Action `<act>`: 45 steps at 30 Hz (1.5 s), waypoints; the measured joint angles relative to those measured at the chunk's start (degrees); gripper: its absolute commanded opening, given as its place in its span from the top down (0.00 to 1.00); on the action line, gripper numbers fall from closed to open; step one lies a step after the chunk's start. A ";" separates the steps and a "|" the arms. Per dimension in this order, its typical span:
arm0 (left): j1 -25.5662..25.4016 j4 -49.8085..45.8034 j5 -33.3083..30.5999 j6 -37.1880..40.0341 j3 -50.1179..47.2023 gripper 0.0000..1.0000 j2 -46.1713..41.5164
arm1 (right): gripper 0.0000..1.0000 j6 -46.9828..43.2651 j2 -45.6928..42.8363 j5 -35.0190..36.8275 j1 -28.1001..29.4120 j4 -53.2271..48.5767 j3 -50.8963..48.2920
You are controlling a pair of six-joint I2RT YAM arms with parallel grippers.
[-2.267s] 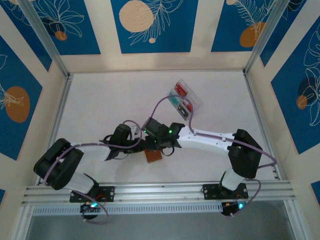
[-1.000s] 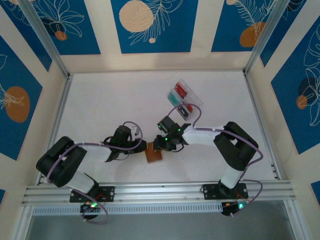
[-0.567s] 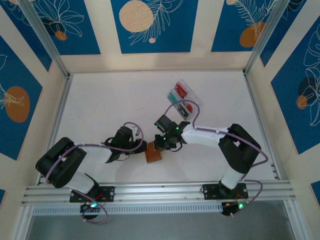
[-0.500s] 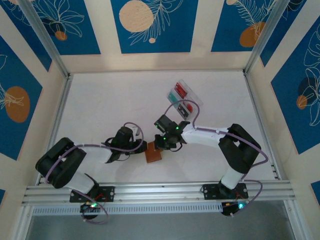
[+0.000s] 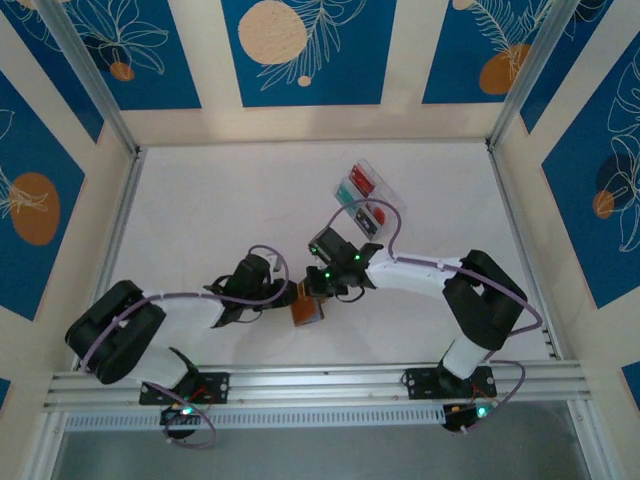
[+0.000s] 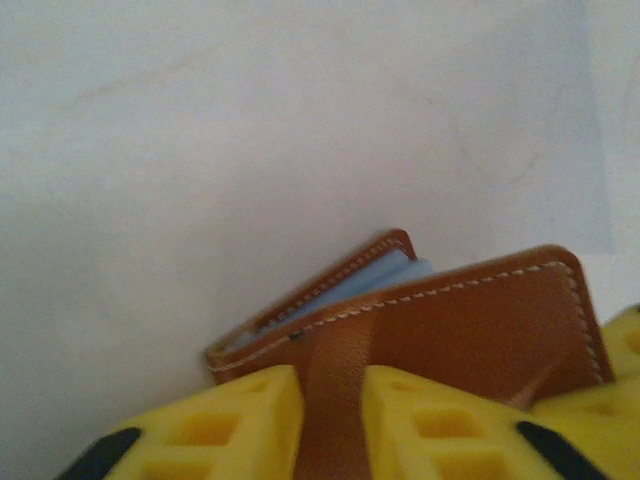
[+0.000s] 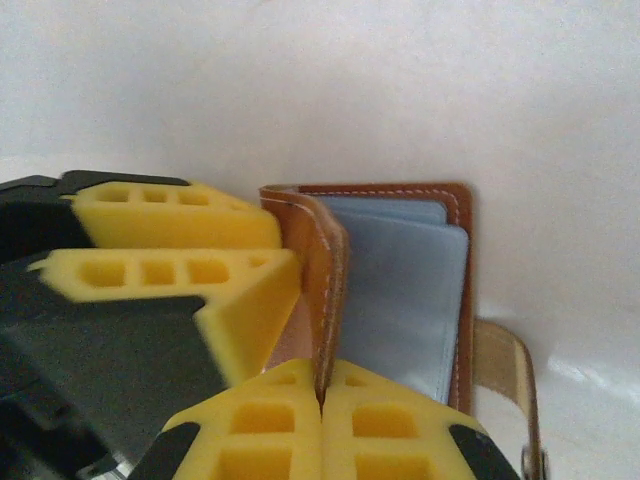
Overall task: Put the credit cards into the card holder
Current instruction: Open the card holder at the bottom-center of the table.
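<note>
Since one second earlier, the left arm has edged closer to the card holder [image 5: 308, 311] and its elbow has dropped toward the arm bases. The right gripper has come down slightly.

The card holder lies on the white table [image 5: 220, 220], on the base side of the tray and a little to its left, apart from it. In the right wrist view it lies open, with pale blue pockets [image 7: 400, 290] exposed and one brown leaf raised on edge. The snap tab [image 7: 508, 372] trails off the side away from that leaf.

The right gripper [image 7: 322, 386] has its yellow pads pressed together on the raised leaf's edge. It reaches the holder from the tray side.

The left gripper [image 6: 333, 388] comes in from the side away from the tray. Its fingers [image 6: 225, 420] stand slightly apart against the brown outer face, with the leather strap [image 6: 335, 345] lying in the gap. Whether they press on the strap cannot be told.

A red card [image 5: 361, 183] and a teal card [image 5: 350, 197] lie in the tray's compartments.
</note>
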 measured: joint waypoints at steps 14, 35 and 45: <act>-0.83 -33.05 -3.80 2.69 3.67 0.61 -23.39 | 1.00 -0.22 -4.66 24.09 5.42 -25.62 6.19; -0.83 -39.85 -4.96 0.76 1.16 0.61 -25.62 | 0.48 -1.42 5.99 8.68 3.72 -12.00 5.53; -0.96 -38.27 -1.31 1.40 7.74 0.71 -18.40 | 0.42 0.04 0.26 -5.66 -4.15 1.44 -5.51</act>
